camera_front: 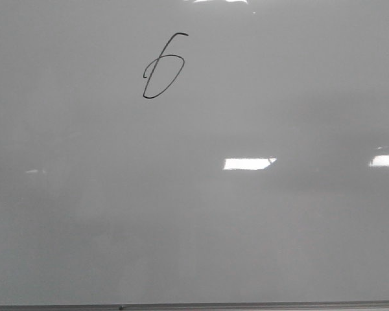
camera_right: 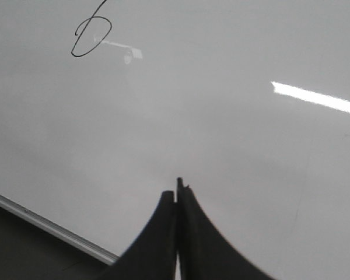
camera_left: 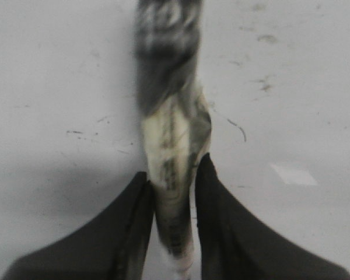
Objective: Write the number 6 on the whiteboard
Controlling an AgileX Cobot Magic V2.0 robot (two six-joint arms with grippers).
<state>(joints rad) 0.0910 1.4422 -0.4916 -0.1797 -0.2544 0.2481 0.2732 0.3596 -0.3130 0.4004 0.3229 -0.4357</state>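
The number 6 (camera_front: 163, 68) is drawn in thin black line on the upper left part of the whiteboard (camera_front: 246, 227). It also shows in the right wrist view (camera_right: 92, 36), far from the fingers. My left gripper (camera_left: 174, 167) is shut on a worn pale marker (camera_left: 172, 134) with a dark, blurred far end, held over the whiteboard (camera_left: 58, 87). My right gripper (camera_right: 176, 189) is shut and empty, over bare whiteboard (camera_right: 221, 134) near its edge. Neither gripper shows in the front view.
The board's thin grey frame edge runs along the near side (camera_front: 246, 304) and shows in the right wrist view (camera_right: 46, 224), with dark ground beyond it. Bright glare patches (camera_front: 248, 163) lie on the board. Small ink smudges (camera_left: 239, 129) mark the board near the marker.
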